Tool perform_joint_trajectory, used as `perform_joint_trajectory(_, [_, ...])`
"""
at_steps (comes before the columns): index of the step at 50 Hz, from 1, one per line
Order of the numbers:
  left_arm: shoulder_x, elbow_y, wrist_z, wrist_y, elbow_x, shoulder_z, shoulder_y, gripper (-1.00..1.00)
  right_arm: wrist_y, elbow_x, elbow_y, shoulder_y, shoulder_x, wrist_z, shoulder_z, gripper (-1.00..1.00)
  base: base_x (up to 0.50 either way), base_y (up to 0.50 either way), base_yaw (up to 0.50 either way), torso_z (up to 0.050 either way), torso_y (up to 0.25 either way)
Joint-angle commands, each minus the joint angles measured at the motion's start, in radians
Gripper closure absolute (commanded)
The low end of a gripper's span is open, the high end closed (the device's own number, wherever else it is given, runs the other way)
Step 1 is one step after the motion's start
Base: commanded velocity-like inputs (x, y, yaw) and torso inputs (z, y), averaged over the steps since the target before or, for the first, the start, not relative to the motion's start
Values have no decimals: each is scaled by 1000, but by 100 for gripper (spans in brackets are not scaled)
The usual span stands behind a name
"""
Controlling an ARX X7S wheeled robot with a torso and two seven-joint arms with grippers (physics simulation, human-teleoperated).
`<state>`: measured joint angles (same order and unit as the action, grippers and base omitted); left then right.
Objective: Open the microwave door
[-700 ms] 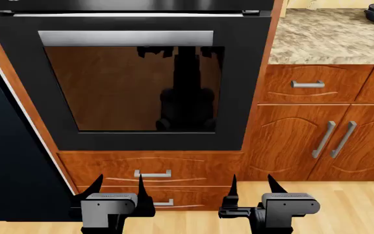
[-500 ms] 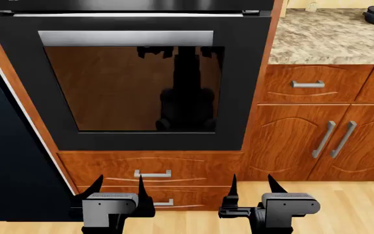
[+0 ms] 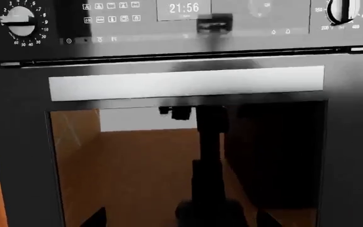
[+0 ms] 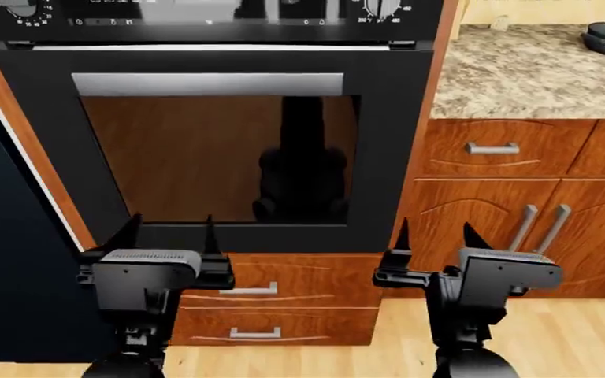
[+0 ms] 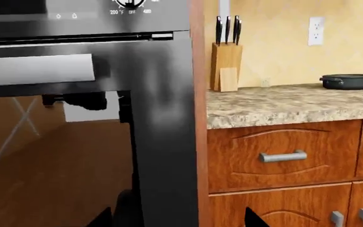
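A: Looking for the microwave door (image 4: 218, 157)?
B: Straight ahead of the left hand (image 4: 172, 228) and the right hand (image 4: 435, 235), and shut tight. Starts at hand level and goes up well above.
A: Open or closed, over at the hands?
B: Spread wide open, both, holding nothing.
A: Where to grab?
B: On the long silver handle (image 4: 208, 84), up above both hands, nearer the left one. Looks stiff and smooth, maybe slippery, so best to grip the middle. Seems big and heavy, with glass, so best to pull slowly. Probably swings down toward the hands.
A: Spot any change from a moment ago?
B: Yes. Sitting higher now, up by the bottom of the door, not down by the drawers (image 4: 250, 290). Can see the knobs (image 4: 380, 8) up top now too.
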<state>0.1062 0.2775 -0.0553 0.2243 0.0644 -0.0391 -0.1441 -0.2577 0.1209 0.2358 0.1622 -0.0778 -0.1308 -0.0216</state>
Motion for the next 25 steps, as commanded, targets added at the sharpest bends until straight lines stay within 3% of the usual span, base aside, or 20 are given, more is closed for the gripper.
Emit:
perform_joint_trajectory(1, [60,286,-6,279,49,29,-230,-100,-241,39,236,236,-42,-64,26,-100,0,0,0,50,0])
perform_joint_trajectory(8, [79,384,-32,497,68,50,-465,-100,-357,50,299,418,-67,-93,45,-100,0,0,0,50,0])
perform_joint_trajectory(25, [122,440,-28,785,127,90,-891,-100,-613,120,406,759,-108,-103,60,-100,0,0,0,50,0])
